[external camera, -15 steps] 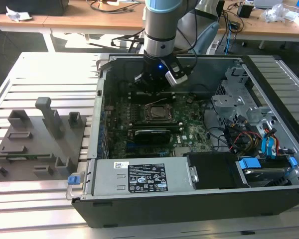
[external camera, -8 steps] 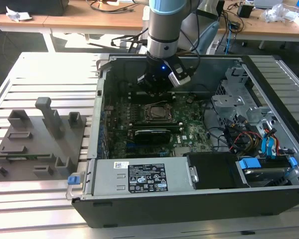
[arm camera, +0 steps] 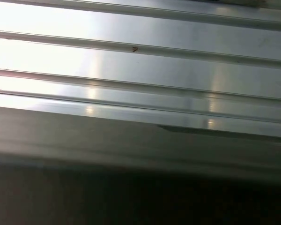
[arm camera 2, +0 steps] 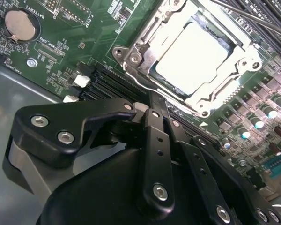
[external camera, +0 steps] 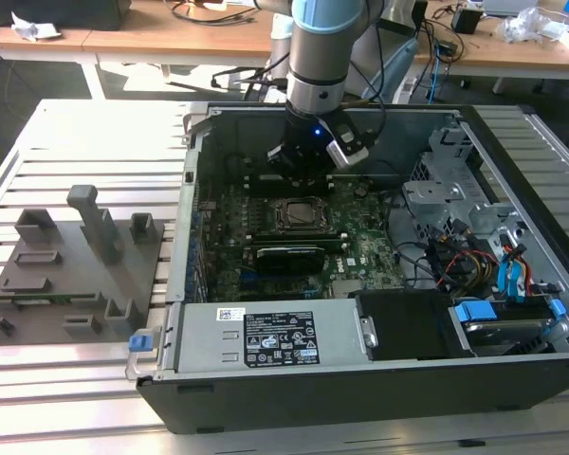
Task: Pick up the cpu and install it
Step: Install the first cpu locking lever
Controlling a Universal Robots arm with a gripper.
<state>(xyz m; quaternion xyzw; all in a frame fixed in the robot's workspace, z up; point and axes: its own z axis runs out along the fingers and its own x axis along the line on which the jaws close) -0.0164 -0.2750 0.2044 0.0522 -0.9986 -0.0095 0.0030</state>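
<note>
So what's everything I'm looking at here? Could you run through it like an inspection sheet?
Surface: ribbed metal table, with an open computer case lying on it.
Job's things: the cpu sits inside the socket frame on the green motherboard; nothing is gripping it.
Clutter: a grey fixture block on the exterior view's left of the case.
Grippers: the gripper hangs above the motherboard, close to the socket; its fingers are shut.
Cables: coloured wires bundled at the exterior view's right inside the case; more cables on the desks behind.
Surroundings: wooden desks along the back.
</note>
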